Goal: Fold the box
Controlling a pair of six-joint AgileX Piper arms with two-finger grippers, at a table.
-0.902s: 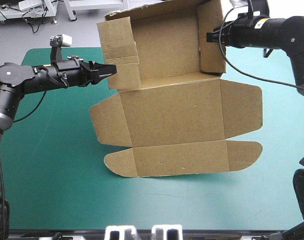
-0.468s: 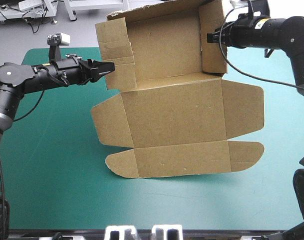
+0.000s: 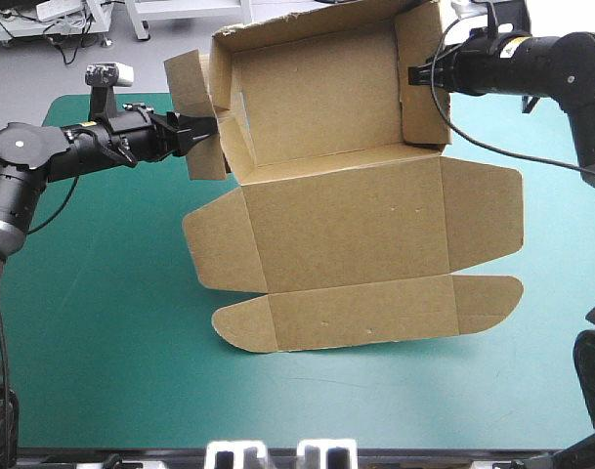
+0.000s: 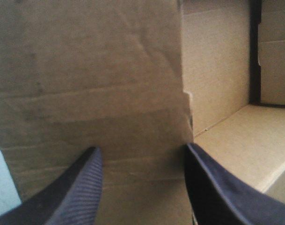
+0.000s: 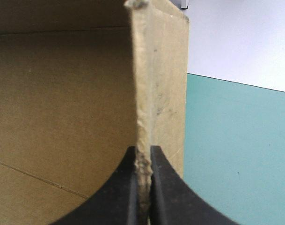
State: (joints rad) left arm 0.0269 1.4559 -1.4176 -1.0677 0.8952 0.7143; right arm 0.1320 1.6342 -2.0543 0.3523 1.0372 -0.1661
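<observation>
- While one brown box [image 3: 346, 225] sits on the bench [image 3: 102, 322] with its teal-green cover, two arms reach to it, one from each side.
- The box is only half made. Its far part stands up toward the far edge of the bench. Its near part lies flat.
- The far part has three walls: one back wall [image 3: 317, 98], one right wall [image 3: 421, 83] and one left wall [image 3: 187, 83]. The back wall and the right wall stand up. The left wall is bent outward, away from the inside of the box.
- The flat part has one big panel [image 3: 346, 195], two side flaps [image 3: 214, 244], and one long strip [image 3: 361, 313] at the near edge with two round ends.
- The left tool [image 3: 194, 132] is open. Its two black fingers [image 4: 76, 187] stand wide apart, and the left wall is right in front of them. I cannot tell if they touch it.
- The right tool [image 5: 143, 152] pinches the edge of the right wall. Its two black fingers [image 5: 119, 187] are almost together, with the thin board squeezed between them.
</observation>
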